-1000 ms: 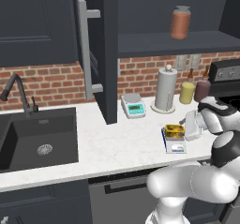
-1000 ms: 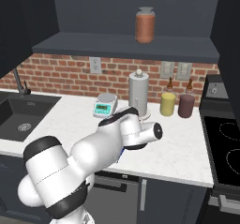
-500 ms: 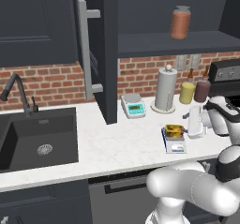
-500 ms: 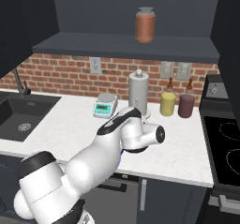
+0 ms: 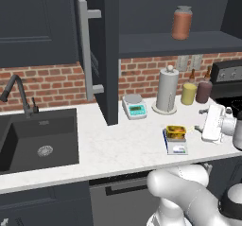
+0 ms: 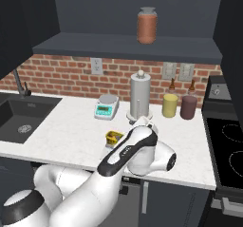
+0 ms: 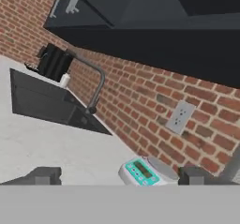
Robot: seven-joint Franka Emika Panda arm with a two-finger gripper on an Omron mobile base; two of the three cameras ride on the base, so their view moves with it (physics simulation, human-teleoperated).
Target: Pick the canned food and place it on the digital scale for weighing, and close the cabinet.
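I see the canned food (image 5: 175, 131) resting on the digital scale (image 5: 176, 147), my fingers (image 7: 43, 175) spread wide and empty; the cabinet (image 5: 105, 55) door remains open.

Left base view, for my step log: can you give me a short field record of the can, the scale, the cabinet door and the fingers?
canned food: resting on the digital scale
digital scale: on the white counter, right of the sink
cabinet: door open, edge-on toward the camera
fingers: spread apart, holding nothing
jar: on the open shelf
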